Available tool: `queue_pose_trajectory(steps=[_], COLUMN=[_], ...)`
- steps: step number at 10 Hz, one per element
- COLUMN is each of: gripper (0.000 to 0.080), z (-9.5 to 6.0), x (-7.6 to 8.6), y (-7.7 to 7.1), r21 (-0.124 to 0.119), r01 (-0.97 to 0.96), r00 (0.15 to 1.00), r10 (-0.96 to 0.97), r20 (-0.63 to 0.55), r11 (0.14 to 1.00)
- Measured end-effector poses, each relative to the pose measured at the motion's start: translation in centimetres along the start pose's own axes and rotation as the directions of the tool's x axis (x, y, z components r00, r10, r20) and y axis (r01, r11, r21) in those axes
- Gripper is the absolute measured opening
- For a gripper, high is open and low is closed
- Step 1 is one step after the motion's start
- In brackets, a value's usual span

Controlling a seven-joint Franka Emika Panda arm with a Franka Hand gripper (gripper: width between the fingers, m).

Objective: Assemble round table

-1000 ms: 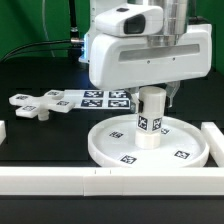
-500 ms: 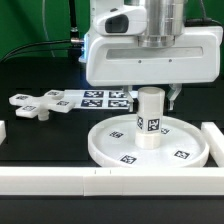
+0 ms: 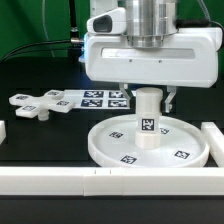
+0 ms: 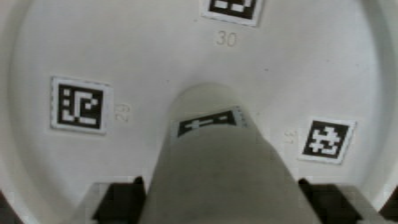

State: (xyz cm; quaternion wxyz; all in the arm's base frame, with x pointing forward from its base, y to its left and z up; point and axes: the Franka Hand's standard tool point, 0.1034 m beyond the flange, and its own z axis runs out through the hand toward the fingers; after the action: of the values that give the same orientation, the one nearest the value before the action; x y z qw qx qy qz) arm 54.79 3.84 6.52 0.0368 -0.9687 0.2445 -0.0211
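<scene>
Exterior view: the hand [image 3: 148, 97] is closed narrow on the upper part of the post [image 3: 148, 122], with one finger on each side. The post stands upright in the middle of the disc [image 3: 108, 140], on the hub; I cannot tell whether it is fully seated. The cross piece [image 3: 33, 104] stands on its short stem on the desk [image 3: 40, 140], well apart toward the exterior view's left, beside the marker board [image 3: 100, 97]. I judge all the parts to be light, stiff plastic with a smooth skin, so the round post can slip or turn between the fingers. A hold across its upper part, as now, looks right and leaves the foot free. The disc is also light and may slide if the post is pushed sideways. Bars [image 3: 60, 182] edge the desk in front and at the exterior view's right, just beside the disc rim, so there is little room there. The open room is toward the cross piece.

Wrist view: the post [image 4: 222, 150] runs between two dark fingers [image 4: 121, 200], and both touch it. Under it is the flat disc [image 4: 267, 70] floor with tags; no other part is near the post.
</scene>
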Motion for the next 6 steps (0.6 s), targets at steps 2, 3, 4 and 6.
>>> queue_pose_trajectory(steps=[2,3,4,6], gripper=[0.0409,0.0409,0.0409,0.0409], z=[-0.01,0.01,0.01,0.01], x=[-0.19,-0.26,-0.3,-0.27], y=[0.03,-0.01,-0.06,-0.05], r21=[0.03,0.039,0.045,0.05], r01=[-0.243,-0.339,-0.423,-0.516], r00=[0.97,0.941,0.906,0.857], r10=[0.243,0.339,0.423,0.515], r20=[0.003,0.007,0.013,0.024], r11=[0.97,0.94,0.905,0.855])
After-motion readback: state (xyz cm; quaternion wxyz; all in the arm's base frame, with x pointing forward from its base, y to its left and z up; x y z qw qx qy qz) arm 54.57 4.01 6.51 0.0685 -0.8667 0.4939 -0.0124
